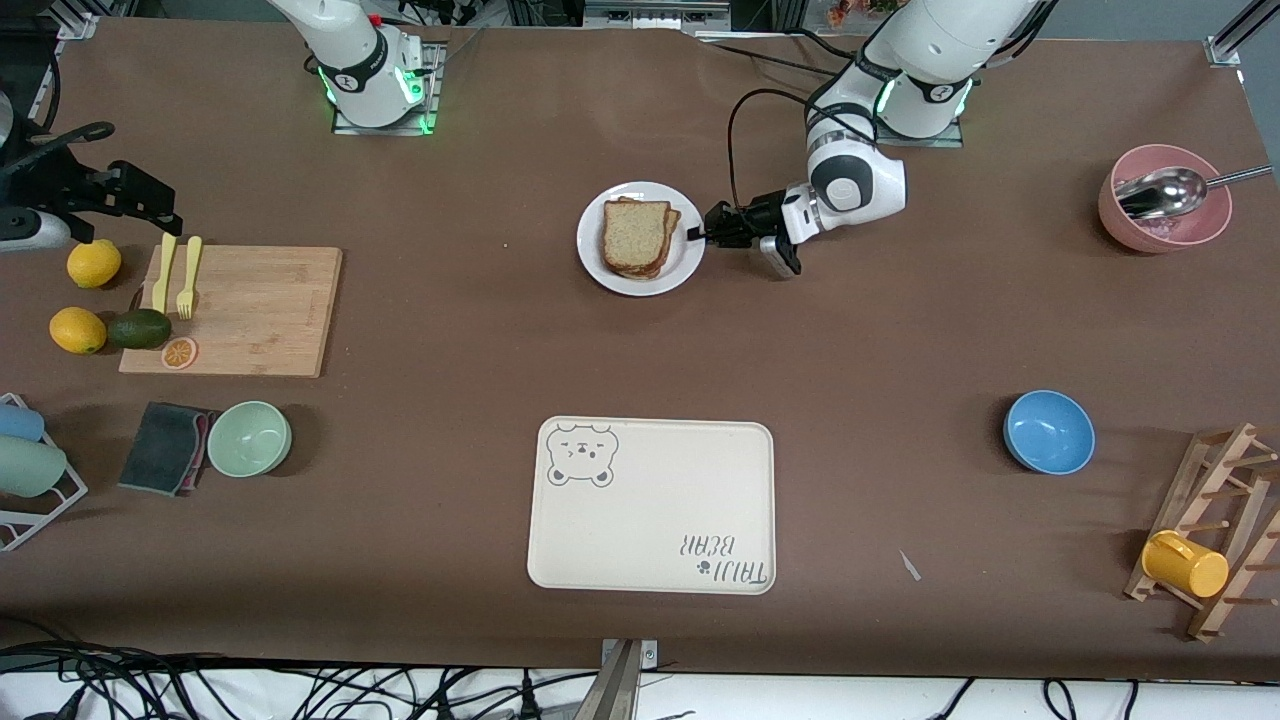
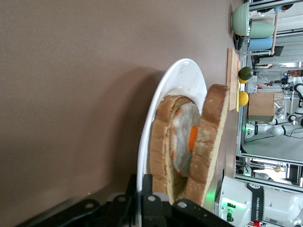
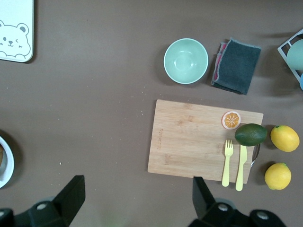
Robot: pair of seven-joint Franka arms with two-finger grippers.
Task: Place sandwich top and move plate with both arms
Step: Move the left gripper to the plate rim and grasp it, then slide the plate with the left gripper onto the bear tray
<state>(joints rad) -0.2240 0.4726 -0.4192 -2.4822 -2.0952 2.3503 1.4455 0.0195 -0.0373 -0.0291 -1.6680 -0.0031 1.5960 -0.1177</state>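
Note:
The white plate (image 1: 600,262) sits mid-table toward the robots' bases, also seen in the left wrist view (image 2: 182,75). On it lies a sandwich: the speckled brown sandwich top (image 1: 634,233) rests over a fried egg (image 2: 182,137) and a lower slice. In the left wrist view the sandwich top (image 2: 210,132) leans slightly off the egg. My left gripper (image 1: 697,235) is shut on the plate's rim at the left arm's side, one finger under and one over the rim (image 2: 147,182). My right gripper (image 1: 150,200) hangs open and empty (image 3: 137,198) over the table beside the cutting board.
A cream bear tray (image 1: 650,505) lies nearer the front camera than the plate. A wooden cutting board (image 1: 250,310) with cutlery, lemons, an avocado and a green bowl (image 1: 249,438) are at the right arm's end. A blue bowl (image 1: 1048,431), pink bowl (image 1: 1165,200) and mug rack (image 1: 1200,540) are at the left arm's end.

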